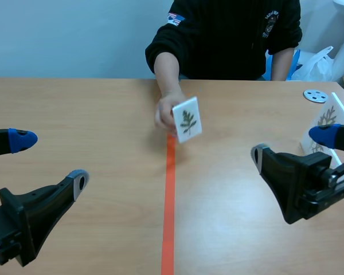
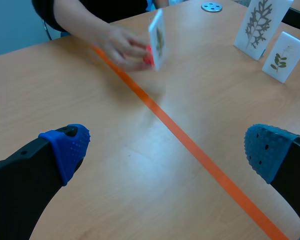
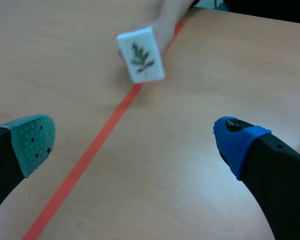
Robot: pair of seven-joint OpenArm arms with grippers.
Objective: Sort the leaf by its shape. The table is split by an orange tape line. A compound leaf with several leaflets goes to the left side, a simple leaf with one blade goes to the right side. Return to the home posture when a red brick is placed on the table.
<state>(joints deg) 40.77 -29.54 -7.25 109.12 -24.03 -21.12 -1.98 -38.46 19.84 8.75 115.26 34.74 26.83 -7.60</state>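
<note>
A person's hand [image 1: 166, 113] holds one leaf card [image 1: 187, 119], tilted, at the far end of the orange tape line [image 1: 169, 206]. Bare tabletop [image 1: 92, 114] separates it from the left gripper [image 1: 51, 160] and right gripper [image 1: 293, 144] — both spread wide, holding nothing. Two other leaf cards [image 2: 260, 22] stand near the table's right edge.

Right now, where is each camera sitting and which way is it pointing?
Scene view: sits between the arms, facing across the table toward the seated person; the open left hand and right hand show low.
Left wrist view: rides the left arm, looking forward and down past its open fingers at the orange tape line and standing leaf cards.
Right wrist view: rides the right arm, looking down past its open fingers at the tape line.
Shared: all three show the held leaf card in the person's hand at the tape line's far end.
</note>
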